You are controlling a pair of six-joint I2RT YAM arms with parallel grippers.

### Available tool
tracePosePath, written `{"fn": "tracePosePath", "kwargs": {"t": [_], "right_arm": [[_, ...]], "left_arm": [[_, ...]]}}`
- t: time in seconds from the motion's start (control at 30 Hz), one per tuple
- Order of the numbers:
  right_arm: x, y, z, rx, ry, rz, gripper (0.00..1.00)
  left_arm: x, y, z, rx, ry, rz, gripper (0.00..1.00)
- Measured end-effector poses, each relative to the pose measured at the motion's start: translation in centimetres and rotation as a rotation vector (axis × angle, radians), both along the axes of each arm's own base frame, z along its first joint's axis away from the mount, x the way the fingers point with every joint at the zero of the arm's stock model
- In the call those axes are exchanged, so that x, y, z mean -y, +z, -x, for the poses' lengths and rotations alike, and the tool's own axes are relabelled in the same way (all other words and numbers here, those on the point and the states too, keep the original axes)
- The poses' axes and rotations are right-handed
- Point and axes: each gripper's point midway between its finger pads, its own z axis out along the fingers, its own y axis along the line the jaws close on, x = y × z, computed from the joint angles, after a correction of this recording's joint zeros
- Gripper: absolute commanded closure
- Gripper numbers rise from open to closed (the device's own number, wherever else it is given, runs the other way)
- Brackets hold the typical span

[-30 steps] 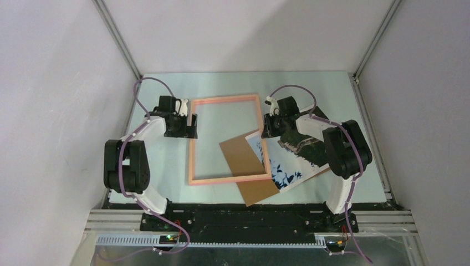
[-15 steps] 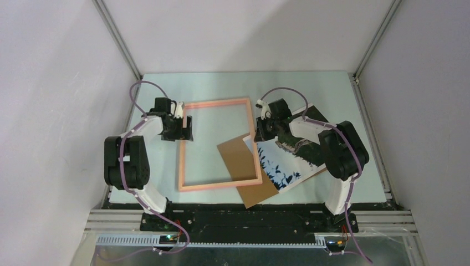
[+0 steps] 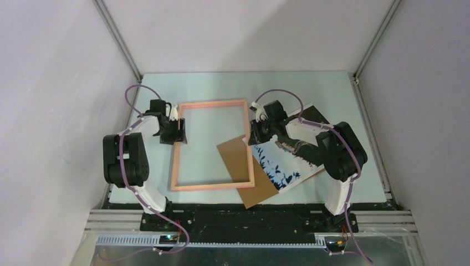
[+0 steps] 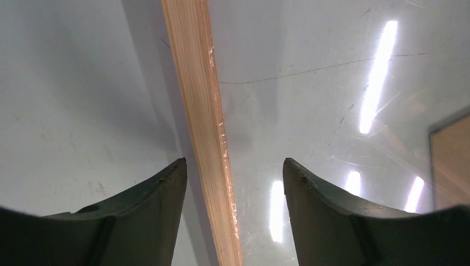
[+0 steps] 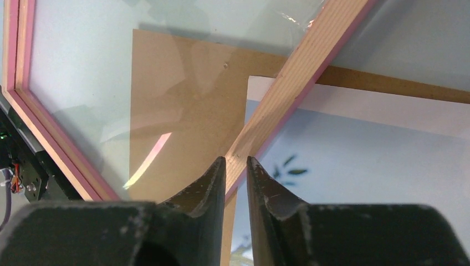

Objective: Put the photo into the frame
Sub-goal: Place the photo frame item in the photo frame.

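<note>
**A:** How do the grippers stand?

**B:** The left gripper has its fingers apart around the left rail of the frame, with a gap on each side. The right gripper is pinched on the right rail.

**A:** What does only the top view show?

**B:** Both arms reach forward with the elbows raised. The photo lies under the right arm and partly on the brown board. The right wrist view shows the photo's white corner under the rail, well above the fingertips.

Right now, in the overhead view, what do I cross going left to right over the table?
left end effector → frame → brown backing board → photo. The right end effector sits over the frame's right rail, so it is left out of the order.
</note>
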Motion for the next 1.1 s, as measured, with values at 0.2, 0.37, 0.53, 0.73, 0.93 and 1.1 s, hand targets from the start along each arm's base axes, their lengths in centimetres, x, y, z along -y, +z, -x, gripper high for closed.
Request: {"fn": "tracePosePath", "kwargs": {"t": [0.2,0.37,0.53,0.73,0.93,1.1], "right_arm": [[0.3,-0.2,0.3,0.005,0.03,0.017,0.62],[0.8,0.2,0.8,0.007,0.066,0.05,0.54],[1.2,0.6,1.8,0.02,0.111,0.093,0.52],[0.5,0.3,4.7,0.014,0.202,0.159,0.49],[-0.5,0.3,7.3,0.041,0.281,0.217,0.43],[-0.9,0.0,8.7,0.085,0.319,0.276,0.42]], "left_arm": [[-1.1,-0.2,0.1,-0.007,0.032,-0.01,0.37],[-1.6,-0.2,0.1,-0.01,0.046,-0.017,0.35],[-1.7,-0.2,0.2,-0.012,0.048,-0.016,0.31],[-1.7,-0.2,0.2,-0.012,0.048,-0.016,0.24],[-1.7,-0.2,0.2,-0.012,0.049,-0.015,0.19],[-1.7,-0.2,0.2,-0.012,0.049,-0.016,0.18]]}}
